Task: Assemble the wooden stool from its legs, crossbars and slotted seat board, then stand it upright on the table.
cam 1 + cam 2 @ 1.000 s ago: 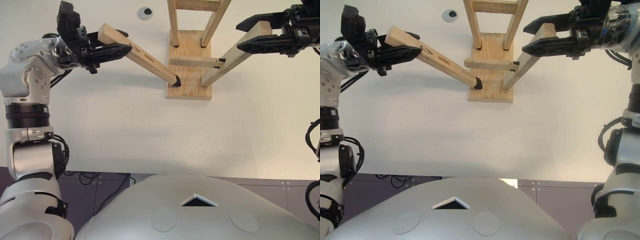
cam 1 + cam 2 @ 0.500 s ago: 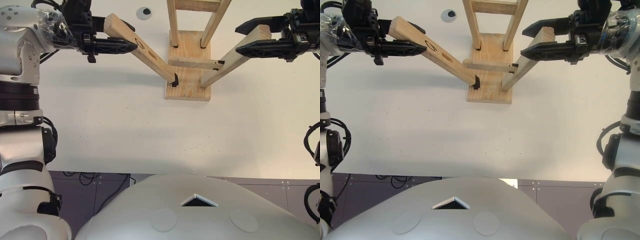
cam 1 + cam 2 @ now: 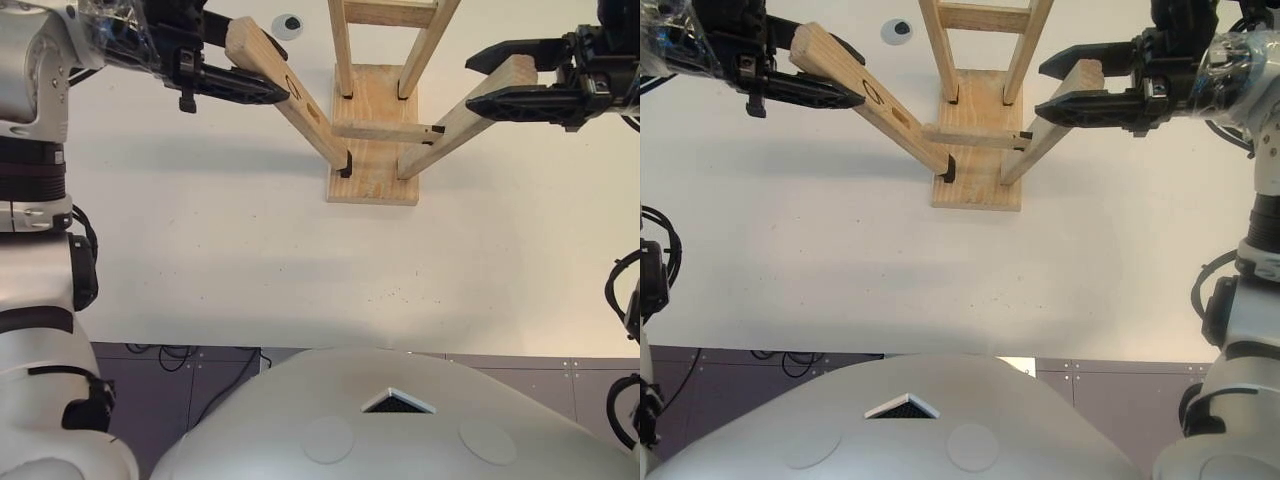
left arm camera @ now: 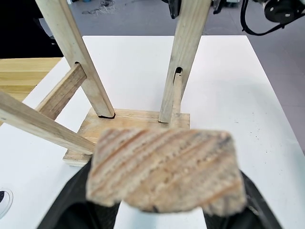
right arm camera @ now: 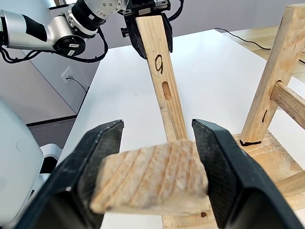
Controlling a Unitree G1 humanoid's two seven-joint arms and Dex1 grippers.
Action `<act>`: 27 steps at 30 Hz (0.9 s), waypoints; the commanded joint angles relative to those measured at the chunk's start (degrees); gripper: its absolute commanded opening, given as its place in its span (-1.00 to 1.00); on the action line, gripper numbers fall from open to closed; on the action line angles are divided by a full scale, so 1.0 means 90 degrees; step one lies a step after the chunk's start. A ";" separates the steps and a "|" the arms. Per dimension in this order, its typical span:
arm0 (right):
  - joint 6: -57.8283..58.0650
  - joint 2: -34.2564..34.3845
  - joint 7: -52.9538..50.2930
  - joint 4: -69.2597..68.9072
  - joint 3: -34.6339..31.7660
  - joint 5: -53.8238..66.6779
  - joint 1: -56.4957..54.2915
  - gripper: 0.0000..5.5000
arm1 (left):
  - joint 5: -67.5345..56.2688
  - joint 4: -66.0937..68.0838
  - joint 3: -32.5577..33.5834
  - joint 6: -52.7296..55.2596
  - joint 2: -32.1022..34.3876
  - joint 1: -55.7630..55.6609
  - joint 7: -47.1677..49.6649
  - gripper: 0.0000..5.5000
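Note:
The stool rests upside down, its slotted seat board (image 3: pixel 372 185) flat on the white table. Two far legs (image 3: pixel 343 50) stand in their slots, joined by a crossbar (image 3: pixel 385 10). The near left leg (image 3: pixel 305 115) slants outward from its slot, and my left gripper (image 3: pixel 262 62) is shut on its upper end (image 4: pixel 164 167). The near right leg (image 3: pixel 440 135) slants the other way, with my right gripper (image 3: pixel 470 83) shut on its upper end (image 5: pixel 152 183). A crossbar (image 3: pixel 385 130) juts from the near right leg toward the near left leg.
A small round grey disc (image 3: pixel 290 22) lies on the table beyond the left gripper. The table's front edge (image 3: pixel 300 338) runs below the stool. A second wooden surface (image 4: pixel 24 76) stands off to one side of the white table.
My left gripper has moved right and farther back with the left leg's end, tilting that leg steeper. My right gripper has drifted slightly left with its leg.

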 commanded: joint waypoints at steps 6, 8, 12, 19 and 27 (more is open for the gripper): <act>0.0217 0.0200 -0.0097 -0.0235 0.0268 0.0129 0.0449 -0.12 | 0.0646 -0.0581 -0.0607 0.0427 0.0207 -0.0419 0.0011 -0.27; 0.0205 0.0205 -0.0136 -0.0265 0.0267 0.0153 0.0491 -0.12 | 0.0712 -0.0699 -0.0692 0.0593 0.0272 -0.0472 0.0021 -0.27; 0.0182 0.0211 -0.0228 -0.0295 0.0269 0.0216 0.0530 -0.12 | 0.0755 -0.0871 -0.0786 0.1038 0.0314 -0.0634 0.0140 -0.27; 0.0145 0.0214 -0.0295 -0.0267 0.0291 0.0256 0.0540 -0.12 | 0.0623 -0.1178 -0.0768 0.1495 0.0377 -0.0769 0.0133 -0.27; 0.0116 0.0197 -0.0297 -0.0232 0.0285 0.0281 0.0524 -0.12 | 0.0790 -0.1039 -0.0822 0.1194 0.0475 -0.0814 -0.0022 -0.27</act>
